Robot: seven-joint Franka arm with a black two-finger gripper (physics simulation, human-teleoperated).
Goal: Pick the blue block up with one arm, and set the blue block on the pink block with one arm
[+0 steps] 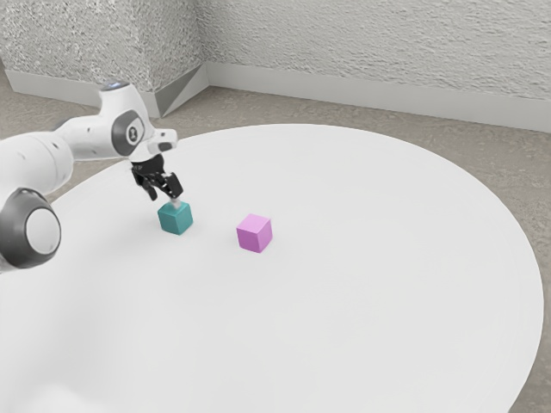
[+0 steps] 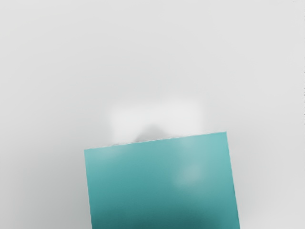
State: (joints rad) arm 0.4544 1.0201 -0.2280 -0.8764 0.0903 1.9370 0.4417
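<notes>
The black fingers [image 1: 165, 194] hang at the end of the arm [image 1: 82, 144], pointing down at the blue block [image 1: 176, 218]. They look spread rather than pressed together and hold nothing. A pale tip below them reaches the block's top face or stops just above it, and I cannot tell which.

The blue block renders as teal, a blue-green with a lighter top and darker sides. It is a plain cube with sharp edges and no markings. It sits flat on the desk [image 1: 370, 258], directly under the fingers, toward the exterior view's left side of the round top. In the wrist view the same blue block [image 2: 162, 183] lies just under the hand. Its top face is teal, darker toward the bottom of the picture, and is turned slightly askew. A pale blurred patch lies on the desk [image 2: 66, 67] just past one edge of the block.

The pink block [image 1: 255, 233] is a cube of similar size in light magenta. It stands near the blue block on the exterior view's right and a little nearer the camera, and the two are clearly apart with bare desk between them.

The desk is a smooth white disc. Beyond it lie a grey speckled floor [image 1: 508, 172] and a rough pale wall [image 1: 370, 43] with a light skirting board.
</notes>
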